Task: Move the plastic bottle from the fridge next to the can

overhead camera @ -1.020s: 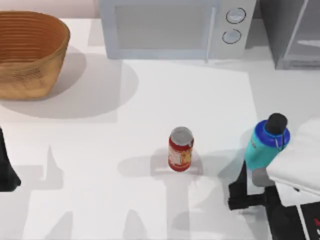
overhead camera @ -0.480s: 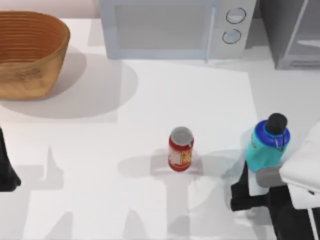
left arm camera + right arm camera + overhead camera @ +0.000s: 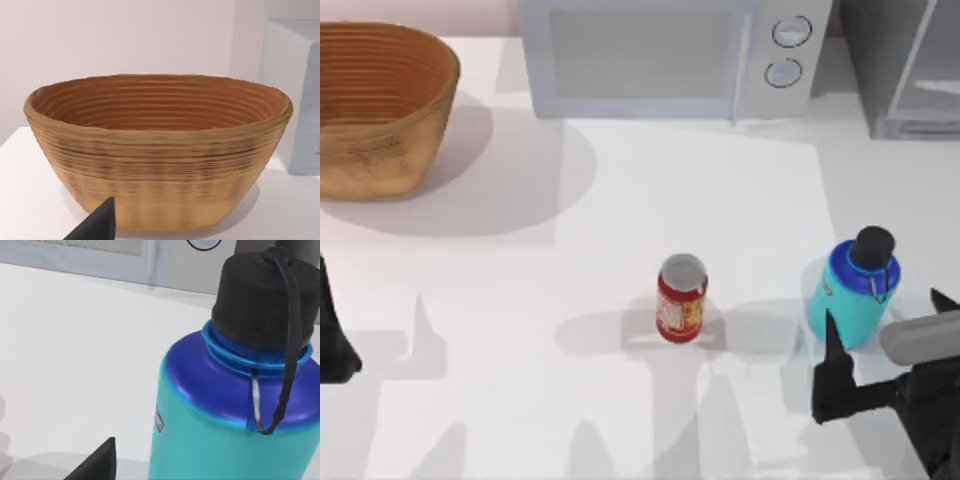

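The plastic bottle (image 3: 855, 290), turquoise with a blue shoulder and black cap, stands upright on the table to the right of the red can (image 3: 681, 298), a hand's width apart from it. My right gripper (image 3: 885, 320) is open just in front of the bottle, its dark fingers (image 3: 833, 360) spread on either side and not touching it. The right wrist view shows the bottle (image 3: 225, 430) close up beside one fingertip (image 3: 97, 462). The grey fridge (image 3: 905, 70) sits at the back right. My left gripper (image 3: 332, 345) is parked at the left edge, open.
A white microwave (image 3: 670, 55) with two knobs stands along the back. A woven basket (image 3: 380, 105) sits at the back left, and it also shows in the left wrist view (image 3: 160, 150). Bare white table lies between the basket and the can.
My right gripper has opened and moved to the right, off the bottle. The bottle stays standing in the same spot. The left arm has not moved.
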{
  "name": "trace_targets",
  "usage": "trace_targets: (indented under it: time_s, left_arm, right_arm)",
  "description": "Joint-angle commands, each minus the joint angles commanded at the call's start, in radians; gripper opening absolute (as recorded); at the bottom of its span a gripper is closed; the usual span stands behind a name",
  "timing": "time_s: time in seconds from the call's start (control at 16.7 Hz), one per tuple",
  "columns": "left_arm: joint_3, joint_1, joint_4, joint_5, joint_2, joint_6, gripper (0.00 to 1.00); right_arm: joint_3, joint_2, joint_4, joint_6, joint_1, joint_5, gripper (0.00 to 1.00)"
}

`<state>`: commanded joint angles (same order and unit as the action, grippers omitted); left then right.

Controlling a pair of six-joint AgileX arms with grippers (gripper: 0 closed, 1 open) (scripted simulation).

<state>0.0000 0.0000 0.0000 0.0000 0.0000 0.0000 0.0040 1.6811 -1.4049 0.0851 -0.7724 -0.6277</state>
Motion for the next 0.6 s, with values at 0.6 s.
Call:
trace_targets:
  time_s: [0.6]
  left_arm:
    - [0.0,0.0,0.0,0.0,0.0,0.0,1.0]
  right_arm:
    - [-0.011,-0.901,0.685,-0.009,0.294,0.362,1.0]
